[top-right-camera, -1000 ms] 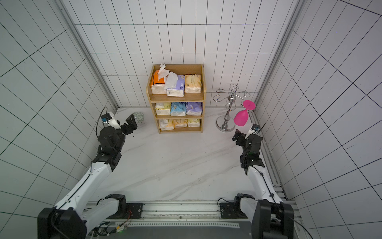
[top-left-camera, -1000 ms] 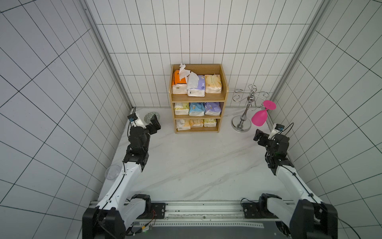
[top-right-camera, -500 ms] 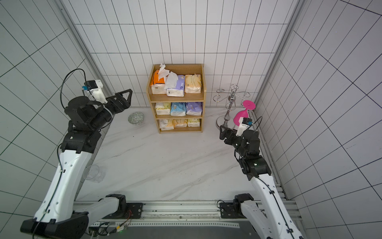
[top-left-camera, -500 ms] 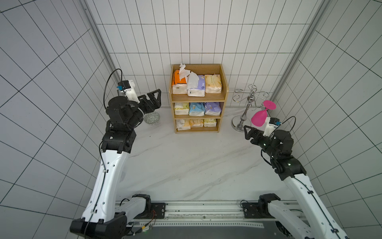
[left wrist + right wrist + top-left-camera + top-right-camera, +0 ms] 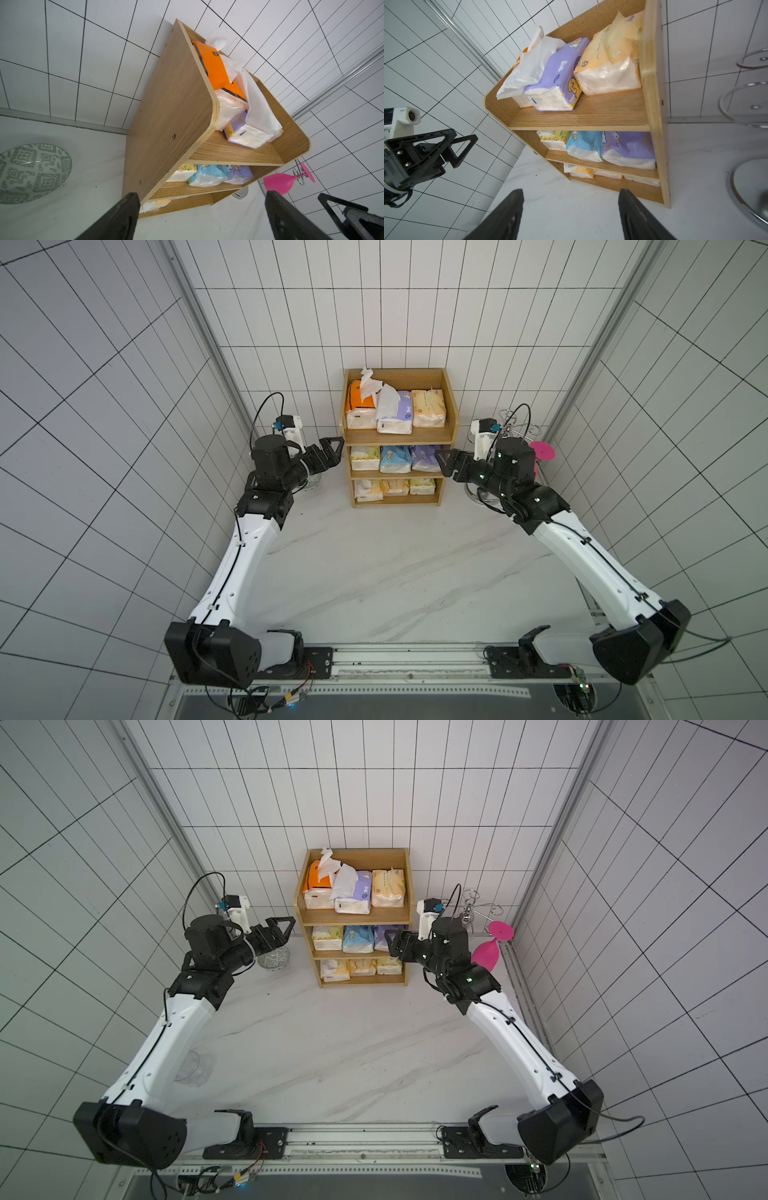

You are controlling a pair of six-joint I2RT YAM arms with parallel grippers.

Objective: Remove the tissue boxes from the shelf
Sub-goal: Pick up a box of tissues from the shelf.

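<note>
While the soft, crinkly plastic-wrapped tissue boxes (image 5: pixel 428 408) fill the grainy wooden shelf (image 5: pixel 399 438), the left pincer (image 5: pixel 330 454) gapes wide, empty. The right pincer (image 5: pixel 444 464) is parted too, gripping nothing.

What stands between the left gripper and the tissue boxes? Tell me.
The shelf's solid side panel, as the left wrist view shows.

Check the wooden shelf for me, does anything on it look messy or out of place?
Yes, top tier of the shelf: loose white tissue sticks up from the orange pack, a crumpled white sheet lies draped over the purple pack beside it, and that pack juts forward of its neighbours. The lower tiers look tidy.
</note>
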